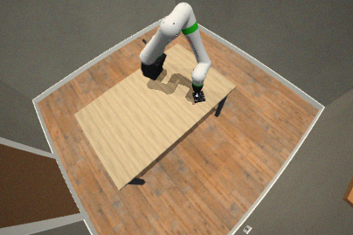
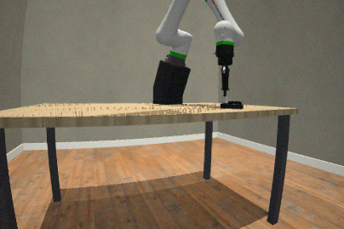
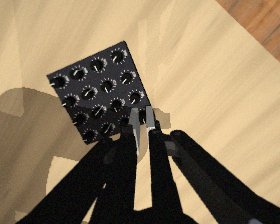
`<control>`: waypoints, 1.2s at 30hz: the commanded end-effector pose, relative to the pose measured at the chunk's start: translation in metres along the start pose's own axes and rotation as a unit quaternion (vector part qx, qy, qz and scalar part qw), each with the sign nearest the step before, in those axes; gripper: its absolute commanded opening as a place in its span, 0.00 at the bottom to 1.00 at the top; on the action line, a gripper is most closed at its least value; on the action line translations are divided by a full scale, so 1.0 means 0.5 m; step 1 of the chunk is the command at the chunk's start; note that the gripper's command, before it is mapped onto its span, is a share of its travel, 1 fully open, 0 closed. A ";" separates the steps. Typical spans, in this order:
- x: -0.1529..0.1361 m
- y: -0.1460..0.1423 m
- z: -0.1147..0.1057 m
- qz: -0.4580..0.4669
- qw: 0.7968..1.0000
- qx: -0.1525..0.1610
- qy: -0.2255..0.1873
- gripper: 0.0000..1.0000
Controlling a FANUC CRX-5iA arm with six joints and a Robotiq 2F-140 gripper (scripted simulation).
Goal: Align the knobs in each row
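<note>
Soft, even light is cast from above, dark arm shadows are thrown on the table (image 1: 131,122), and everything is seen a little blurry, with walls bent at the edges.

Blk knob box (image 3: 97,92), wht-lined knobs.

Top view: looking down from high near the ceiling at a slant, far off, taking in the whole table (image 1: 131,135), the floor around it and the arm (image 1: 183,26).
Exterior view: sitting low, about level with the table (image 2: 128,115) edge, facing across the room toward the arm (image 2: 213,8); mid distance, showing table legs and floor beneath.
Wrist view: riding on the arm, peering down past the gripper (image 3: 143,120) at the knob box (image 3: 92,97), very near.
Shared ground: all three are catching the knob box (image 1: 199,96) (image 2: 232,105) at the table's corner; top and exterior are both showing the full arm.
</note>
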State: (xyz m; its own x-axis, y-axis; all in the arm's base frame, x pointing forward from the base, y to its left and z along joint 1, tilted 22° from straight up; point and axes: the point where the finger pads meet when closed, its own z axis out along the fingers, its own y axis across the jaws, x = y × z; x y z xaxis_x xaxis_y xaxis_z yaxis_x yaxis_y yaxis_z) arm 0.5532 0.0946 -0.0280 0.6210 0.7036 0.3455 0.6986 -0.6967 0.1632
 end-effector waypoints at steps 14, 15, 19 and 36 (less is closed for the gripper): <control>0.000 0.000 0.000 0.000 1.000 0.000 0.000 0.05; 0.000 0.000 0.000 0.000 1.000 0.000 0.000 0.05; 0.000 0.000 0.000 0.000 1.000 0.000 0.000 0.05; 0.000 0.000 0.000 0.027 1.000 0.000 0.000 0.05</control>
State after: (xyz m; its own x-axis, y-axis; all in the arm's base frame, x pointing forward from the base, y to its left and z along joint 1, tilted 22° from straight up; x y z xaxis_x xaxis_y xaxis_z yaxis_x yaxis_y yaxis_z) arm 0.5532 0.0946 -0.0280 0.6457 0.6780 0.3512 0.6759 -0.7215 0.1503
